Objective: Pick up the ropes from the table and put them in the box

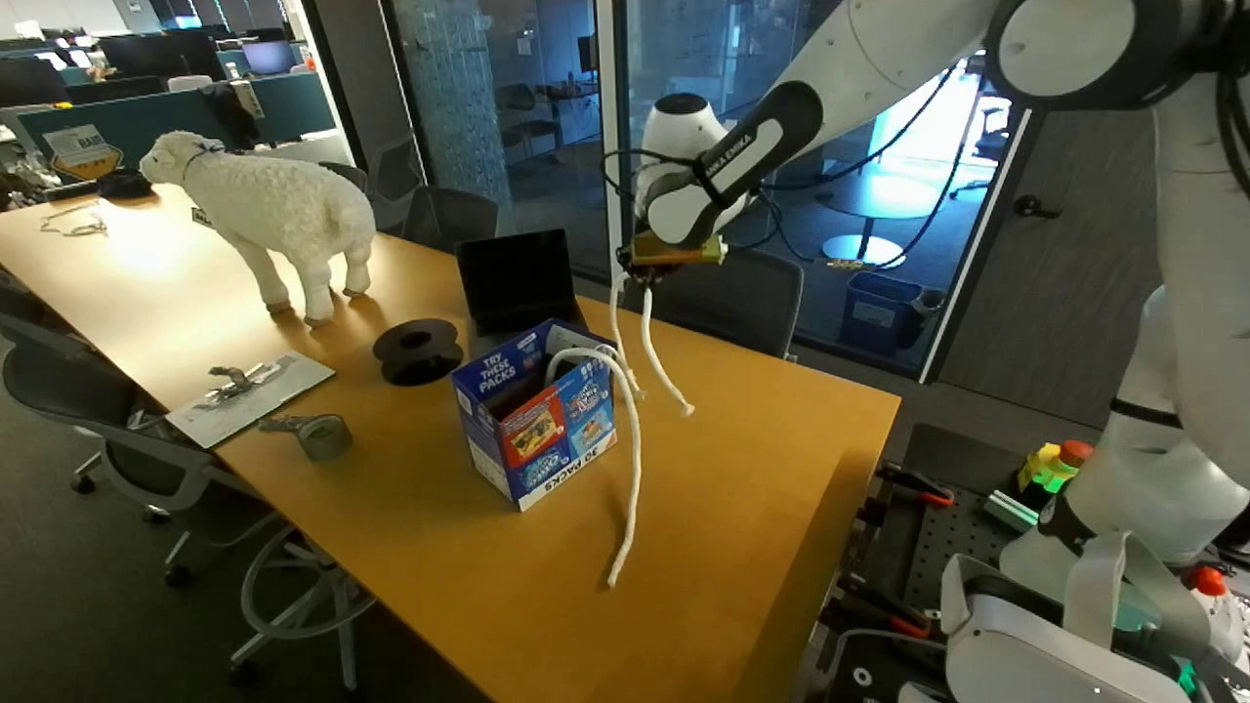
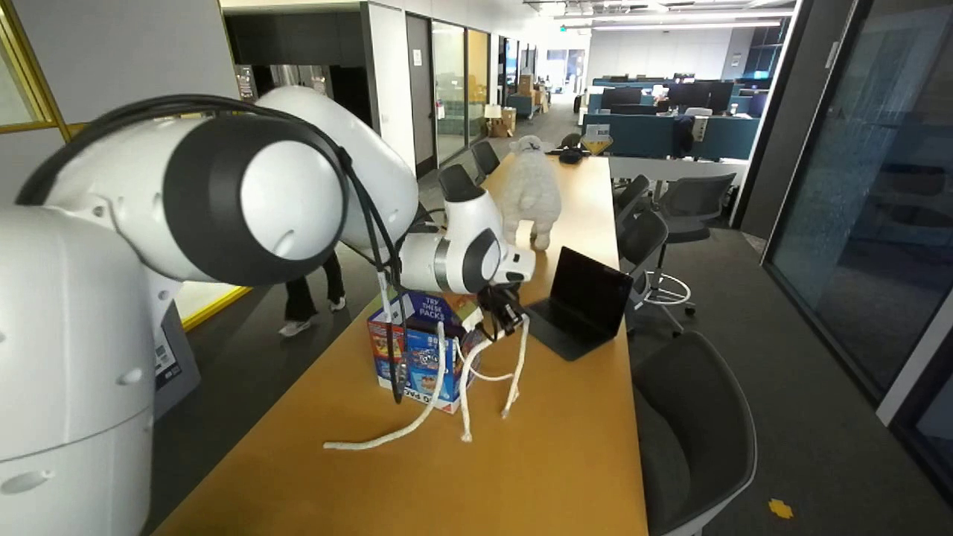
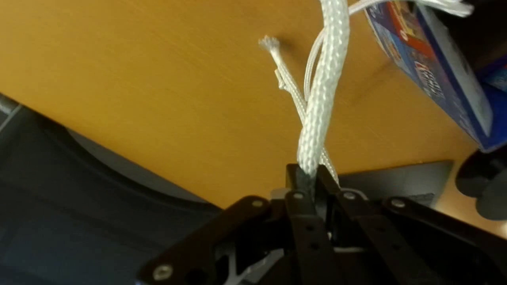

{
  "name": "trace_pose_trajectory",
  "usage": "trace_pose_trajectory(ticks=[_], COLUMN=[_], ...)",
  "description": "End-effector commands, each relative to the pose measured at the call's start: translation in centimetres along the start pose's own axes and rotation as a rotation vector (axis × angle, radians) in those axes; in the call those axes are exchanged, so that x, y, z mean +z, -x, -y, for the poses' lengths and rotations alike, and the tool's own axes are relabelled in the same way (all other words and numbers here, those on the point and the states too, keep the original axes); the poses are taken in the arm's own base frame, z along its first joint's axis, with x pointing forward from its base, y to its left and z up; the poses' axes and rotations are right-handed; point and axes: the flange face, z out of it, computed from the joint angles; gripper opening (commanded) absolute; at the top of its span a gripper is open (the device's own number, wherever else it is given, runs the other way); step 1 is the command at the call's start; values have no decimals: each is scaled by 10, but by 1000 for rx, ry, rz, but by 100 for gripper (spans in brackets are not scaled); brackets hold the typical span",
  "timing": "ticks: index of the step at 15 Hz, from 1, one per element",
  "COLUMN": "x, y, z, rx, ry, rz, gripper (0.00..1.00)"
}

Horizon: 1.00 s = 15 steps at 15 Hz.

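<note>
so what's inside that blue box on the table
Part of a white rope dips into the blue box, draped over its rim. The bottom is hidden by the walls, so anything lying there can't be seen.

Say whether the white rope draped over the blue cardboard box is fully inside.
No: in both exterior views, the white rope extends outside the box.

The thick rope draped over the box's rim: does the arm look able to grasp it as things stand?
Probably not yet: the end effector is shut on another rope. Once that is released, likely yes; the draped rope hangs partly outside the box, that length uncovered.
</note>
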Motion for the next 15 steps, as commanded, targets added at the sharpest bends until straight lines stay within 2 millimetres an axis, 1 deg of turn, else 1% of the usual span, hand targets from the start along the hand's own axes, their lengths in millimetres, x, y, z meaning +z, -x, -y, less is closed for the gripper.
trace_pose_trajectory(ticks=[1,4,6,7,8,9,10,12,13,15], x=[-88,-165,-215,-237,-257,-273,-287,-303,-304,-297], y=[-14,-27,-30,-30,-26,-23,-22,-14,-11,0], z=[22,44,57,64,72,81,88,103,110,129], rx=[-8,3,12,10,0,-4,-11,-18,-17,-48], ry=[20,32,22,4,-31,-60,-95,-170,-208,-291], rz=[-132,-218,-255,-261,-265,-272,-274,-275,-262,-216], gripper=[8,8,8,8,8,8,8,8,8,8])
